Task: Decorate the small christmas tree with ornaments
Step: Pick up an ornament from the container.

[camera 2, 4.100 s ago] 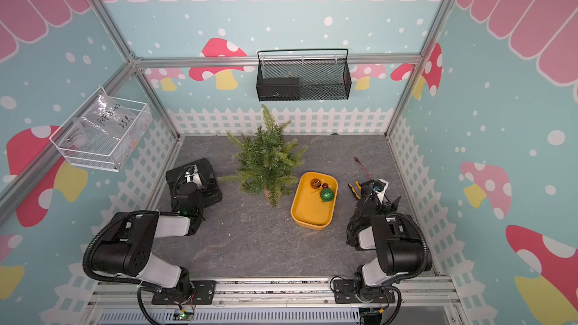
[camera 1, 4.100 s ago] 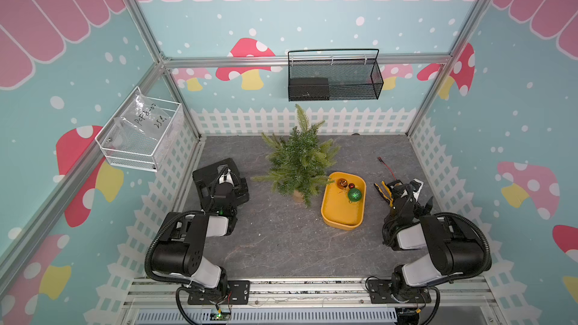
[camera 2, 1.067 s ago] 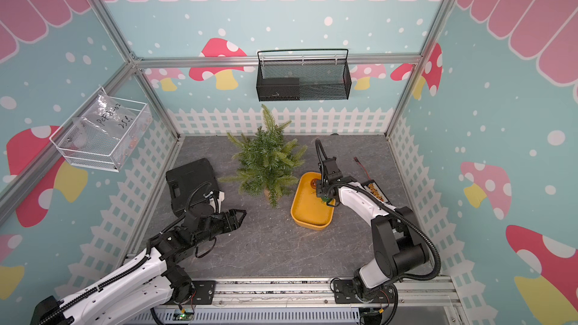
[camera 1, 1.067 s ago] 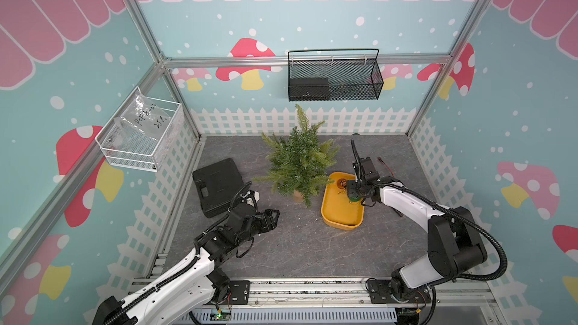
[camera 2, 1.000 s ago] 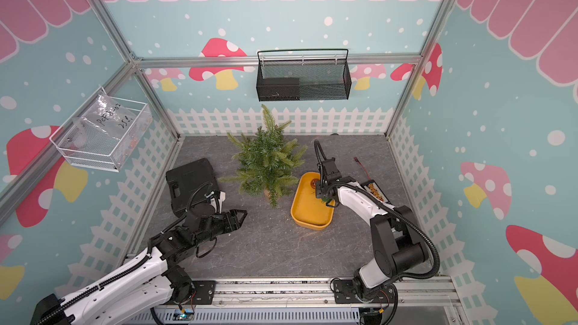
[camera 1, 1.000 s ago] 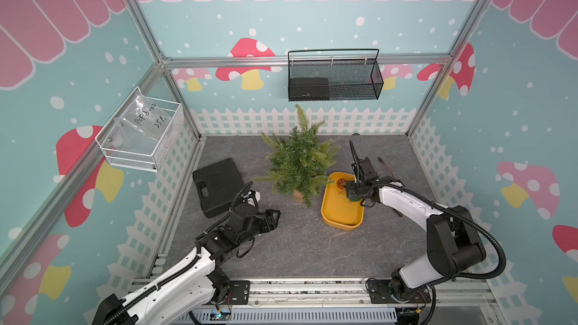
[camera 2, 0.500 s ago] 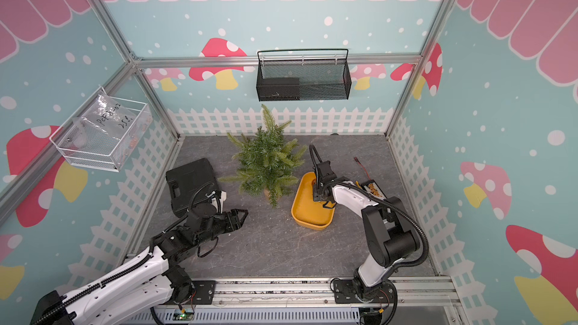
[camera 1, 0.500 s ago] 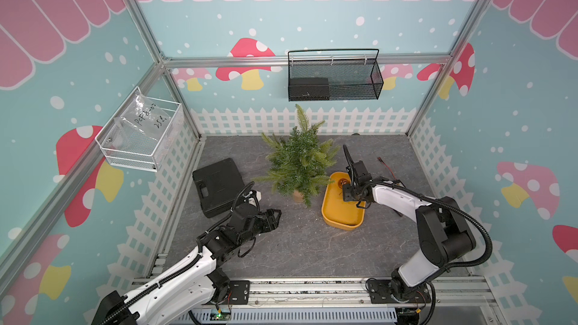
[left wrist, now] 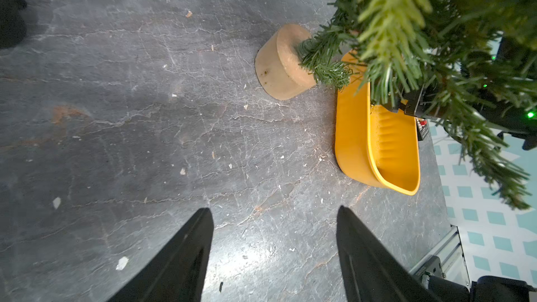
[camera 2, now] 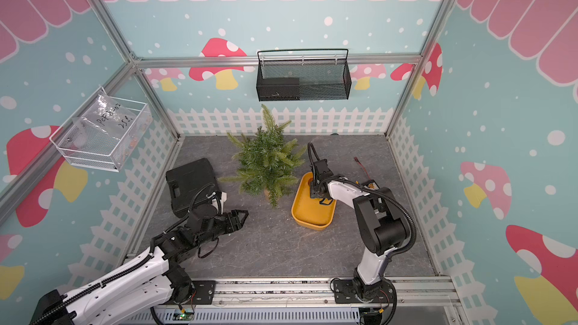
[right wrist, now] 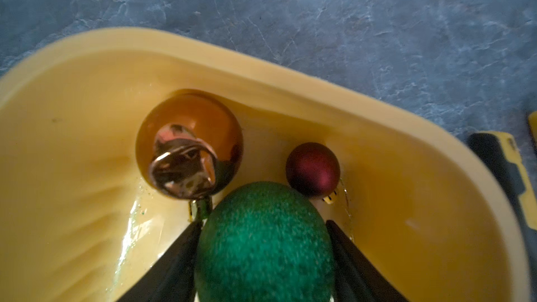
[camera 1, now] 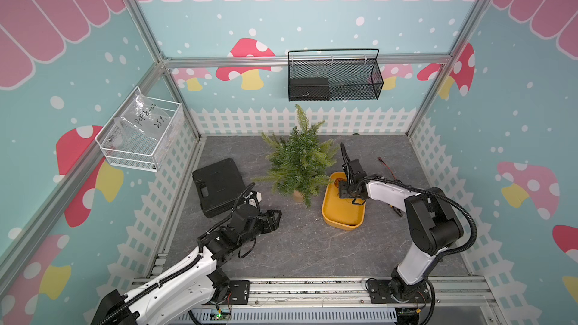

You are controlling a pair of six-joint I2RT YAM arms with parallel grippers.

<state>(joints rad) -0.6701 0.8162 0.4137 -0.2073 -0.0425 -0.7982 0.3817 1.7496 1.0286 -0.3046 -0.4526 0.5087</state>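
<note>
The small christmas tree stands at the back middle of the table, and its tan base shows in the left wrist view. Right of it lies the yellow tray holding three ornaments: a glittery green ball, an amber one and a small red one. My right gripper is down in the tray, open, its fingers close along both sides of the green ball. My left gripper hovers open and empty over bare table, left of the tray.
A black case lies left of the tree, behind my left arm. A yellow-and-black tool and a thin cable lie right of the tray. A black mesh basket and a white wire basket hang on the walls.
My right gripper has slid left and down into the tray's far end, around the green ball, with its jaws a little narrower. The left gripper has moved right.
</note>
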